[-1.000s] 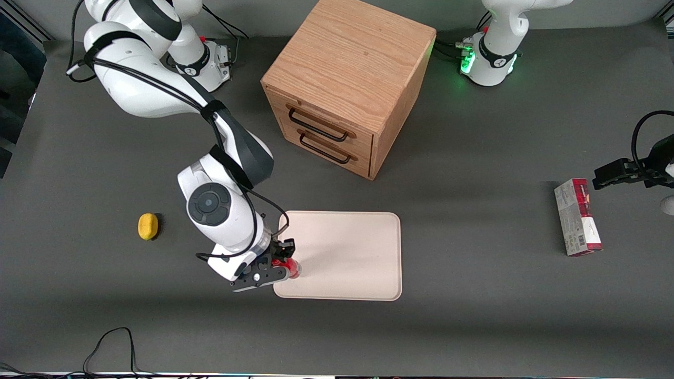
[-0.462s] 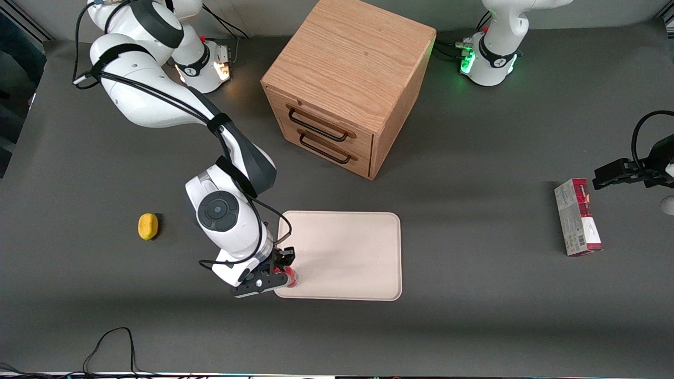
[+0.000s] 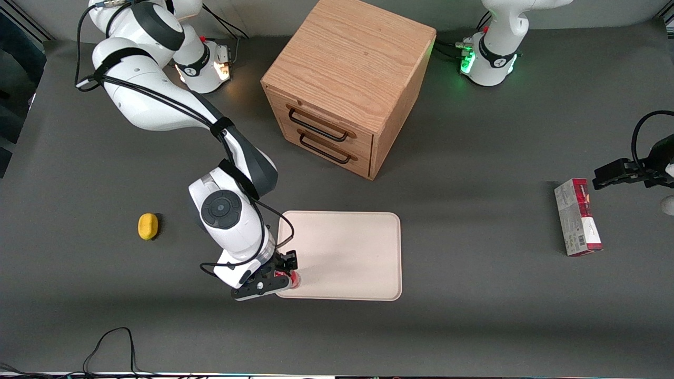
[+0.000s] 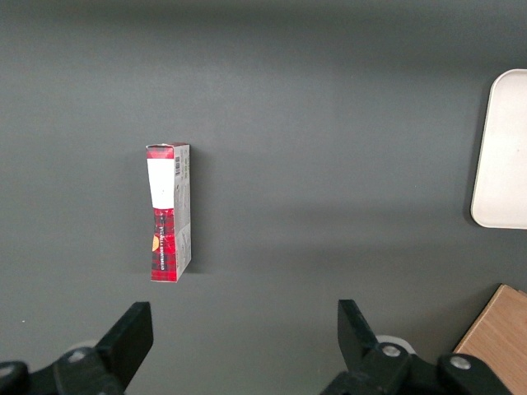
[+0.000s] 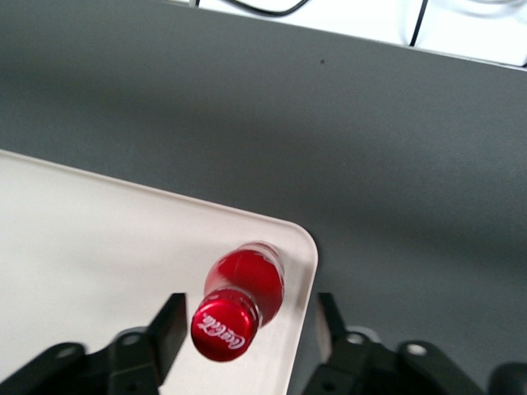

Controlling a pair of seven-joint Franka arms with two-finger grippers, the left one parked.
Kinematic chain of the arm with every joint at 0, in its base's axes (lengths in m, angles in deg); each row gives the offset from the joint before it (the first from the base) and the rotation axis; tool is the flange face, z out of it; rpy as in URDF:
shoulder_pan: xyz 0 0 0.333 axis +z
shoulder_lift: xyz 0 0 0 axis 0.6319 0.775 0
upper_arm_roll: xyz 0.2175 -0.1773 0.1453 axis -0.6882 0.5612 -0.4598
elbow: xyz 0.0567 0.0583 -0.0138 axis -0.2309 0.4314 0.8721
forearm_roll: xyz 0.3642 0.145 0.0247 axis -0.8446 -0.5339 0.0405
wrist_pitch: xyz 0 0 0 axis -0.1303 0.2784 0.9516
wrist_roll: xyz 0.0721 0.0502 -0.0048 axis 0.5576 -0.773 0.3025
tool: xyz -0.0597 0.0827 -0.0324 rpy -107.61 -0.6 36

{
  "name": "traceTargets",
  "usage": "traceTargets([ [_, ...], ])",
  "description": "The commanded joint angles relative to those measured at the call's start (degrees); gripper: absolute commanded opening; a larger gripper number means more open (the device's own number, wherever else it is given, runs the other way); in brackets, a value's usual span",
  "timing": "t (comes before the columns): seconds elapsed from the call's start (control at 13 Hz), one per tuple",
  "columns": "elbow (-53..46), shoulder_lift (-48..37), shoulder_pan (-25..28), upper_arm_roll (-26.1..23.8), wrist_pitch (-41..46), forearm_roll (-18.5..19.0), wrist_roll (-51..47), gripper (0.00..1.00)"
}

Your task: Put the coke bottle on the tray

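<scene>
The coke bottle is small and red with a red cap. It stands upright on the cream-white tray, at the tray's corner nearest the front camera on the working arm's side. My right gripper is right over it. In the right wrist view the bottle stands just inside the tray's rounded corner. The gripper is open, with one finger on each side of the cap and a clear gap on at least one side.
A wooden two-drawer cabinet stands farther from the front camera than the tray. A yellow lump lies toward the working arm's end. A red-and-grey carton lies toward the parked arm's end and also shows in the left wrist view.
The right arm has moved a little nearer to the front camera, and the bottle has moved with it to the tray's near corner.
</scene>
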Motion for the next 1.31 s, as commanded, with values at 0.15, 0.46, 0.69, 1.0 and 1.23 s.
traceTargets([
  [0.15,0.9,-11.5,-1.9,1.0,9.8,-14.9,-5.9,1.0],
  [0.46,2.9,-23.2,-2.8,11.9,27.7,-26.1,-2.0,1.0],
  [0.69,20.2,-39.2,-2.6,21.7,28.4,-30.6,5.0,1.0],
  [1.0,41.2,-55.2,-2.4,31.1,21.7,-31.5,17.5,1.0],
  [1.23,41.7,-58.5,-2.4,33.5,25.1,-31.6,19.4,1.0],
])
